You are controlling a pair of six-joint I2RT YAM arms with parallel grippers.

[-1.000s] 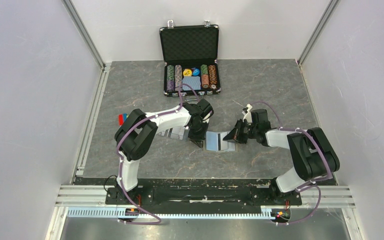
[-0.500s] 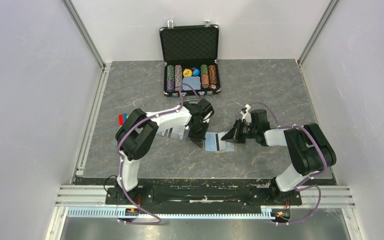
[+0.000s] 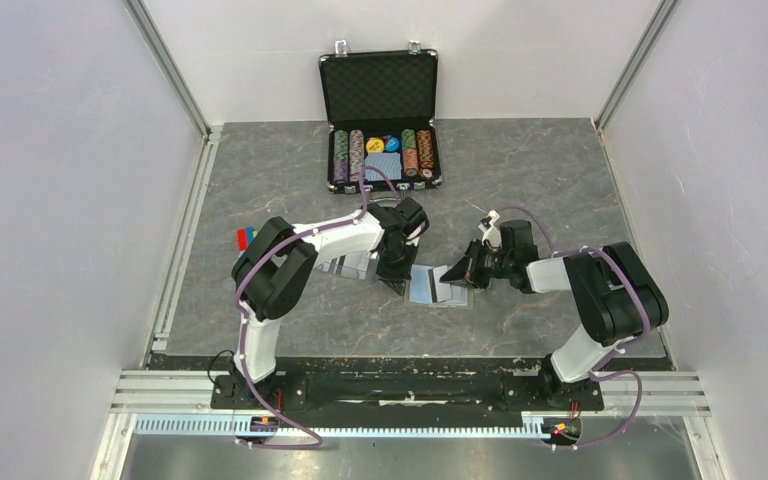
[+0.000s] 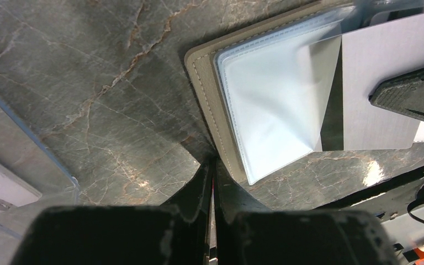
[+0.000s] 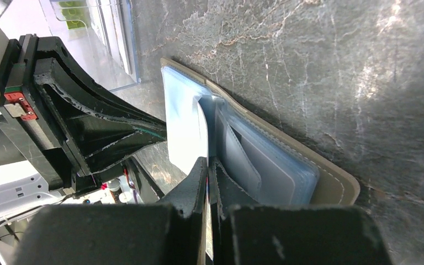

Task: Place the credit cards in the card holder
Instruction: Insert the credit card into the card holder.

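The card holder [image 3: 428,287] lies open on the table between both arms, with a taupe rim [image 4: 201,83] and clear sleeves inside [image 5: 265,165]. My left gripper [image 3: 397,276] is shut, its tips [image 4: 212,163] pressed at the holder's left edge; a pinch on it does not show. My right gripper [image 3: 459,272] is shut [image 5: 208,164] on a whitish credit card [image 4: 381,72]. The card's dark stripe side meets a lifted clear sleeve [image 4: 276,94]. One right finger [image 4: 414,96] lies across the card. More whitish cards are visible in the clear plastic case.
An open black poker-chip case [image 3: 379,90] stands at the back of the table. A clear plastic case [image 3: 348,264] lies under my left arm, just left of the holder [image 5: 102,38]. Small red and blue pieces [image 3: 245,237] sit at the left.
My right gripper has crept a little to the left with the card, toward the holder's sleeves. The left gripper has stayed at the holder's edge.
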